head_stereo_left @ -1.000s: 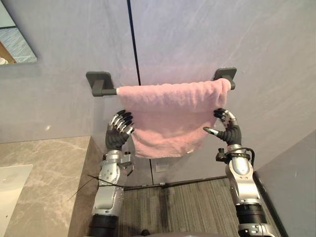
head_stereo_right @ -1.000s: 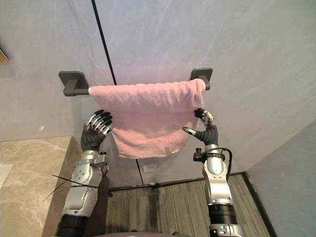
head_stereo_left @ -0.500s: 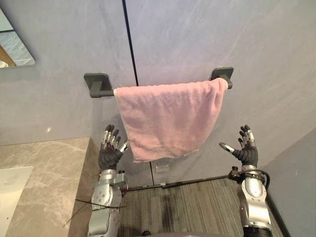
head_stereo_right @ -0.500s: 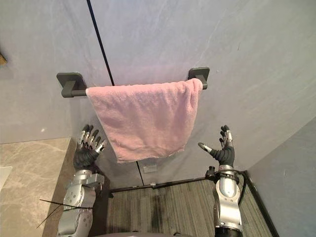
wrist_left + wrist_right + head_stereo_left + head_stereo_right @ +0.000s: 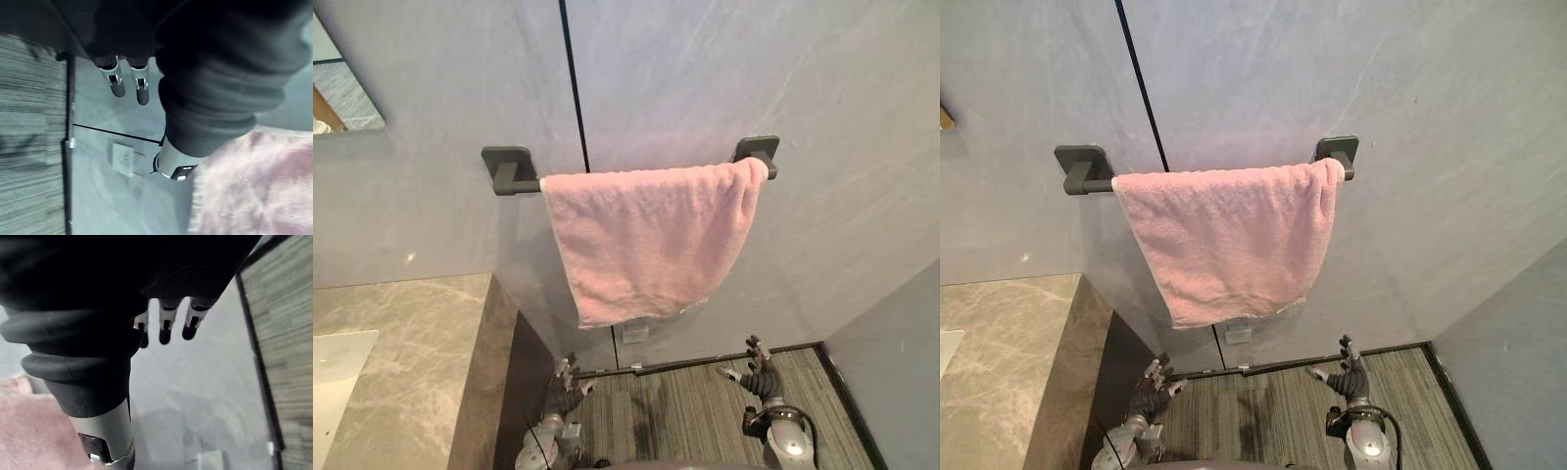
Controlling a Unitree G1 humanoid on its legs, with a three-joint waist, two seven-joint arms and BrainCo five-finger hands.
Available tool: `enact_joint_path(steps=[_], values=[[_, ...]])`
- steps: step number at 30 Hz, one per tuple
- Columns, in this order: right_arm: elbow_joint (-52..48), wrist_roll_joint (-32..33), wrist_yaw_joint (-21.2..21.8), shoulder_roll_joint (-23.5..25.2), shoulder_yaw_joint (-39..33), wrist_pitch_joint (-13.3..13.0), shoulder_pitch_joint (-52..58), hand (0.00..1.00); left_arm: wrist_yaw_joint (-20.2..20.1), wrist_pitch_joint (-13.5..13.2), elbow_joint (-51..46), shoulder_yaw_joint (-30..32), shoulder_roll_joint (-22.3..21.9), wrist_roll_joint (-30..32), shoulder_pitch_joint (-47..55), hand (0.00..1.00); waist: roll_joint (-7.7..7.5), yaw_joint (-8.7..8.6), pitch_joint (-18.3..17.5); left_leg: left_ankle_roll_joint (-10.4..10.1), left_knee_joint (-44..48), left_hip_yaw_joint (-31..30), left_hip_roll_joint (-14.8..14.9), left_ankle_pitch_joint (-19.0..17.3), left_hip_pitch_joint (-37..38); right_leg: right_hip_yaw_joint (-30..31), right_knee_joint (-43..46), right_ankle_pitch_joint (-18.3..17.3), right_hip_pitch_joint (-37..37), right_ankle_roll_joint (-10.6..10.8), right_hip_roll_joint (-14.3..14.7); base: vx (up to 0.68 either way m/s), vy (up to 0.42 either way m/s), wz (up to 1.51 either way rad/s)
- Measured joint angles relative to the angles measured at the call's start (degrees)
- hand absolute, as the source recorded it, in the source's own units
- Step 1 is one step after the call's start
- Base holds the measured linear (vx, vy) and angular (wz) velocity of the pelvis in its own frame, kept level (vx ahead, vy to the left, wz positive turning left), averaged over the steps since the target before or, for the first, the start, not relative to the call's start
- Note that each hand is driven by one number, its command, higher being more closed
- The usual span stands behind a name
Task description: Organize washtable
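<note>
A pink towel (image 5: 646,240) hangs folded over a dark wall rail (image 5: 512,169), spread between the rail's two mounts, its lower edge slanting down to the left. Well below the towel, drawn back in the air, my left hand (image 5: 564,382) is open with fingers relaxed and holds nothing. My right hand (image 5: 761,373) is likewise low, open and free of anything. The towel (image 5: 244,191) fills one corner of the left wrist view, past the straight fingers (image 5: 128,83) of the left hand. In the right wrist view the towel (image 5: 34,431) lies beyond my right hand's fingers (image 5: 166,325).
A marble washtable top (image 5: 401,343) with a white basin edge (image 5: 333,377) is at the lower left. A mirror corner (image 5: 342,83) shows at upper left. A wall socket (image 5: 634,333) sits under the towel. Striped carpet (image 5: 685,401) covers the floor below.
Both hands have let go of the towel's sides and dropped from beside it and drawn back. The towel stays hanging on the rail.
</note>
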Motion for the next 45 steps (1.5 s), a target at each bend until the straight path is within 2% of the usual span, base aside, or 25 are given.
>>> enact_joint_path(steps=[7, 9, 12, 14, 15, 17, 18, 19, 20, 21, 22, 23, 24, 25, 28, 29, 30, 33, 35, 37, 38, 41, 43, 44, 45], values=[[11.7, -1.2, -0.2, -1.0, 0.5, 1.8, -1.7, 0.0, 1.8, 0.5, 14.8, 1.8, 0.8, 3.9, -3.2, 0.0, 0.29, 1.46, 0.0, -0.3, 0.5, 1.7, 0.3, -0.2, -0.9, 2.0, 2.5, -0.5, -3.1, -0.2, 0.2, -0.07, -0.011, -0.14], [13.8, -1.8, -0.3, -1.5, 1.3, 2.2, -4.0, 0.0, 3.2, 0.7, 17.7, 2.3, 1.7, 4.6, -5.2, 0.0, -0.07, 1.4, 0.5, -0.3, 2.1, 2.2, 0.2, -0.3, -3.1, 3.1, 9.1, -2.8, -7.8, -0.3, -0.2, -0.07, -0.016, -0.17], [14.9, -1.8, -0.4, -1.7, 2.7, 2.3, -6.4, 0.0, 4.6, 0.9, 18.8, 2.3, 3.5, 5.7, -7.5, 0.0, -1.65, 1.5, 1.7, 0.0, 7.7, 2.2, -0.4, -1.9, -7.2, 4.4, 17.8, -6.2, -13.2, 0.0, -1.3, -0.08, -0.037, 0.0], [14.9, -1.8, -0.4, -2.4, 4.0, 2.3, -7.1, 0.0, 5.1, 1.2, 19.0, 2.3, 3.0, 5.7, -8.2, 0.0, -0.65, 1.45, 2.1, 0.2, 9.5, 1.3, 0.0, -2.3, -9.9, 4.5, 21.2, -7.6, -15.0, 0.0, -1.5, -0.12, -0.068, 0.3], [14.9, -1.8, -0.3, -2.7, 4.7, 2.3, -7.3, 0.0, 5.3, 1.4, 19.2, 2.3, 2.7, 5.7, -8.8, 0.0, -0.74, 1.48, 2.1, 0.2, 10.7, 0.0, 0.0, -2.2, -11.1, 5.0, 28.4, -10.6, -16.7, -0.6, -2.5, -0.04, -0.093, 0.57], [15.0, -1.8, -0.3, -2.6, 5.1, 2.5, -7.5, 0.0, 6.1, 1.6, 19.4, 2.7, 2.8, 5.7, -8.7, 0.0, -1.06, 1.73, 1.8, -1.3, 13.0, -4.4, -0.1, -2.3, -14.3, 8.6, 36.1, -13.7, -15.9, 0.6, -4.0, -0.08, -0.287, 1.0], [14.9, -1.9, -0.4, -2.8, 5.8, 2.7, -8.6, 0.0, 6.5, 1.6, 19.4, 3.9, 2.6, 5.7, -8.9, 0.0, -2.18, 2.2, 1.3, -3.2, 14.2, -6.6, -0.1, -0.9, -17.2, 11.2, 34.7, -16.3, -16.0, 0.7, -2.7, -0.11, -0.356, 0.94], [14.9, -2.0, -0.4, -2.9, 6.1, 2.8, -9.1, 0.0, 6.6, 1.7, 19.6, 4.3, 2.4, 5.7, -9.0, 0.0, -2.0, 2.6, 1.5, -3.9, 14.2, -7.3, 0.2, -0.1, -18.0, 11.4, 33.6, -17.3, -16.1, 0.6, -2.3, -0.14, -0.34, 0.66], [14.8, -2.1, -0.7, -3.5, 6.5, 2.9, -9.6, 0.0, 6.8, 1.7, 20.0, 4.5, 1.7, 5.6, -9.6, 0.0, -1.02, 3.7, 2.0, -5.0, 13.9, -8.2, 1.1, 1.0, -19.4, 10.3, 30.5, -19.3, -15.0, -0.9, -1.1, -0.25, -0.384, 0.55], [14.7, -2.1, -1.2, -4.7, 7.0, 2.9, -10.1, 0.0, 7.5, 1.7, 20.5, 4.4, 0.9, 5.6, -10.3, 0.0, 1.05, 4.48, 2.8, -5.6, 13.6, -10.4, 2.7, 2.6, -20.7, 7.6, 29.6, -18.9, -15.1, -2.0, 0.5, -0.22, -0.314, 0.68], [14.8, -2.1, -1.4, -5.5, 7.2, 2.9, -10.0, 0.0, 7.6, 1.6, 20.5, 4.4, 0.4, 5.6, -10.2, 0.0, 1.67, 4.36, 2.9, -5.2, 12.9, -11.1, 3.3, 3.4, -21.2, 5.9, 29.6, -18.7, -15.2, -2.4, 1.1, -0.28, -0.338, 1.03], [14.8, -2.1, -1.5, -6.0, 7.1, 3.0, -10.0, 0.0, 7.7, 1.7, 20.7, 4.3, -0.1, 5.6, -10.2, 0.0, 3.15, 4.14, 3.4, -2.9, 10.2, -11.0, 4.4, 5.2, -21.3, 2.3, 29.2, -18.0, -14.9, -3.8, 1.9, -0.2, -0.216, 1.17], [15.0, -2.1, -1.6, -6.5, 6.5, 3.0, -10.2, 0.0, 7.7, 1.7, 21.2, 4.1, -0.3, 5.6, -10.3, 0.0, 4.05, 3.71, 3.6, -3.0, 8.6, -8.7, 6.1, 4.9, -21.4, -0.7, 27.7, -17.3, -14.6, -5.0, 2.2, -0.29, -0.293, 1.58], [16.0, -2.2, -2.0, -6.5, 5.4, 3.2, -10.8, 0.0, 7.6, 1.7, 22.2, 3.8, 0.1, 5.6, -11.2, 0.0, 4.08, 2.53, 3.7, -3.0, 9.8, -3.6, 7.1, 5.0, -22.8, -4.2, 25.7, -15.9, -14.2, -5.7, 1.5, -0.19, -0.17, 1.31], [16.7, -2.2, -3.2, -6.6, 2.4, 3.5, -12.2, 0.0, 7.7, 1.7, 23.3, 3.7, 0.6, 6.2, -12.0, 0.0, 3.25, 2.16, 4.3, -3.3, 18.4, 3.3, 5.5, 4.6, -22.1, -7.6, 21.2, -11.3, -15.3, -7.2, -0.6, -0.16, -0.118, 0.85], [16.7, -2.1, -3.3, -6.6, 2.2, 3.5, -12.6, 0.0, 7.6, 1.7, 23.4, 3.6, 0.5, 6.8, -12.0, 0.0, 3.26, 2.14, 4.3, -4.6, 20.0, 4.2, 5.1, 3.0, -21.3, -7.9, 20.5, -10.5, -15.7, -7.3, -0.8, -0.16, -0.006, 0.42], [16.8, -1.7, -3.8, -6.4, 2.1, 3.5, -13.0, 0.0, 7.6, 1.7, 24.3, 3.4, 0.4, 7.5, -12.2, 0.0, 3.51, 1.56, 4.3, -5.2, 22.7, 6.2, 5.2, -1.2, -19.6, -9.1, 18.8, -8.8, -16.2, -7.5, -0.8, -0.16, 0.025, 0.37], [18.6, -1.0, -3.9, -5.7, 0.7, 3.5, -12.8, 0.0, 7.3, 1.9, 25.8, 3.0, -0.1, 7.8, -13.3, 0.0, 4.21, 0.73, 4.2, -4.9, 26.9, 11.7, 6.9, -9.1, -13.1, -13.2, 17.6, -7.1, -15.9, -7.2, -1.0, -0.17, 0.088, 0.57], [20.0, -1.0, -4.1, -5.3, -0.9, 4.0, -12.9, 0.0, 7.2, 2.0, 26.0, 1.4, -0.4, 8.0, -14.5, 0.0, 5.19, -0.89, 4.0, -5.9, 23.3, 13.9, 7.3, -10.3, -11.5, -17.2, 17.7, -6.5, -16.1, -6.3, -2.1, -0.22, 0.158, 1.09], [21.5, -1.0, -4.2, -5.1, -2.1, 4.2, -13.3, 0.0, 6.6, 2.0, 26.0, 0.9, -0.2, 9.7, -14.9, 0.0, 5.13, -1.85, 4.1, -3.5, 15.0, 15.6, 5.7, -8.3, -10.2, -19.5, 15.4, -4.5, -15.9, -4.8, -2.3, -0.23, 0.17, 0.92], [21.7, -1.0, -4.1, -4.3, -2.2, 4.4, -12.8, 0.0, 6.3, 2.6, 26.2, 0.0, 0.4, 10.1, -14.3, 0.0, 4.59, -1.64, 4.0, -3.1, 5.8, 14.6, 3.0, -3.5, -7.3, -19.6, 10.6, -1.7, -14.8, -3.7, -2.3, -0.2, 0.15, 0.4], [21.8, -1.1, -4.1, -4.1, -2.3, 4.5, -12.6, 0.0, 6.2, 3.2, 28.0, -0.4, 0.9, 10.6, -14.1, 0.0, 5.12, -1.81, 4.2, -2.2, 0.7, 12.9, 1.2, -0.8, -6.1, -20.3, 9.9, -0.3, -14.8, -3.2, -3.1, -0.14, 0.094, 0.29], [22.3, -1.2, -4.2, -3.7, -1.6, 4.6, -12.5, 0.0, 6.3, 3.3, 28.0, -0.5, 1.2, 10.7, -13.1, 0.0, 4.96, -1.82, 4.4, -1.7, -0.8, 11.7, 0.1, -0.7, -6.2, -20.7, 13.9, -1.7, -16.0, -2.5, -5.1, -0.14, 0.056, 0.32], [22.6, -1.2, -4.1, -3.7, -1.1, 4.7, -12.5, 0.0, 6.3, 3.3, 28.0, -0.4, 1.3, 10.7, -13.1, 0.0, 4.93, -2.1, 4.8, -1.4, -0.8, 10.0, -0.2, -0.5, -6.1, -19.1, 16.9, -2.2, -16.7, -2.5, -5.4, -0.06, 0.011, 0.62], [23.0, -1.2, -4.1, -3.7, -0.3, 4.8, -12.3, 0.0, 6.3, 3.4, 28.3, -0.6, 1.5, 11.2, -13.2, 0.0, 5.2, -2.88, 5.2, -1.2, -0.8, 7.6, 0.0, -0.4, -6.1, -12.3, 20.0, -2.1, -17.4, -2.7, -4.9, -0.03, 0.027, 1.15]])
